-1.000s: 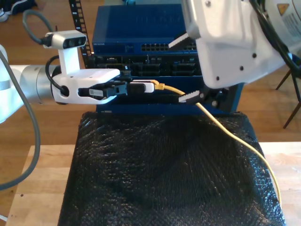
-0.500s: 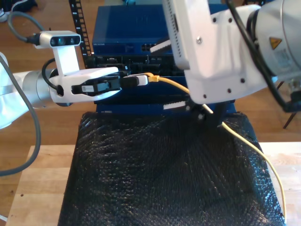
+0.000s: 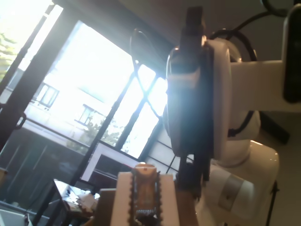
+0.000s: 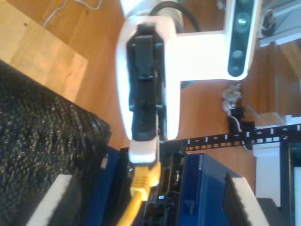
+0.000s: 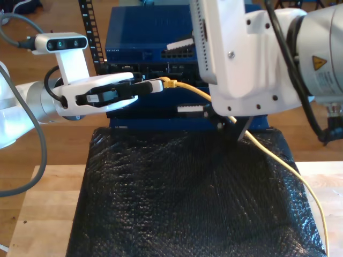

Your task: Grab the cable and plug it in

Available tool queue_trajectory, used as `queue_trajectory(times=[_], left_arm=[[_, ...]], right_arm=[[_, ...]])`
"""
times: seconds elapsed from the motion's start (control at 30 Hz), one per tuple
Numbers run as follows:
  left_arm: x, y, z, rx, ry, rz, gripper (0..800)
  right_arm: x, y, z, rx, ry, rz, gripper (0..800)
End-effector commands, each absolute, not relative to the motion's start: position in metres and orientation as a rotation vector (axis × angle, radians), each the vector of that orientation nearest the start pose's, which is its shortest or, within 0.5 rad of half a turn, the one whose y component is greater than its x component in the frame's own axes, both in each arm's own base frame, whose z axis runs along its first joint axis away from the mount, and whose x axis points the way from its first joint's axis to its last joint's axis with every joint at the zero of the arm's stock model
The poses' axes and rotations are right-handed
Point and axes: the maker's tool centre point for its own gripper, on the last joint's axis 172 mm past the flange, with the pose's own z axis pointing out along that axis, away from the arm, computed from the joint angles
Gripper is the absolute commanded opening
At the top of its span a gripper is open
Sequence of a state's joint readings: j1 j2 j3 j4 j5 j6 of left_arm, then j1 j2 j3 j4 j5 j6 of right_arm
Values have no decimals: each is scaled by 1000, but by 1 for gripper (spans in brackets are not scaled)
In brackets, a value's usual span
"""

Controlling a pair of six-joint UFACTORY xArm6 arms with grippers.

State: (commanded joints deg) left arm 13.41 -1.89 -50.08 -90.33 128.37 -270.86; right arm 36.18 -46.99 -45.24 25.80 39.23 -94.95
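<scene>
The yellow cable (image 5: 170, 82) is held by its end in my first gripper (image 5: 155, 85), which reaches in from the exterior view's left and is shut on it. In the second wrist view the first gripper's black-and-white fingers (image 4: 143, 146) pinch the yellow boot of the cable (image 4: 141, 181) in front of the blue rack. From the boot the cable runs down across the black mat toward the exterior view's lower right. My second gripper (image 5: 172, 78) hangs open, one toothed pad above the cable and one below it. Seen along the first gripper (image 3: 143, 202), a brownish piece sits between its pads.
Blue network switches (image 5: 150, 27) are stacked at the back, with port rows (image 5: 182, 53) facing the arms. A black textured mat (image 5: 187, 193) covers the wooden table (image 5: 43, 214). The bulky second arm (image 5: 257, 59) takes up the exterior view's upper right.
My first gripper has lifted the cable's end and drawn it toward the exterior view's left. The second arm has swung toward the exterior view's left, its open pads now straddling the cable near the end.
</scene>
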Motion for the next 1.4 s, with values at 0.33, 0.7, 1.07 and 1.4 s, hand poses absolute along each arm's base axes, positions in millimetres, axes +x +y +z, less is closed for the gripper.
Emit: queue_trajectory(times=[0.33, 0.7, 1.07, 1.4], left_arm=[[329, -183, 478, 925, -697, 560, 5], [327, -184, 477, 922, -693, 554, 5], [327, -184, 477, 924, -688, 542, 5], [326, -184, 477, 921, -688, 539, 5]], right_arm=[[317, 291, 496, 1374, 2326, 1466, 611], [318, 293, 494, 1382, 2329, 1462, 466], [320, 292, 491, 1389, 2317, 1466, 384], [321, 292, 490, 1389, 2310, 1470, 334]])
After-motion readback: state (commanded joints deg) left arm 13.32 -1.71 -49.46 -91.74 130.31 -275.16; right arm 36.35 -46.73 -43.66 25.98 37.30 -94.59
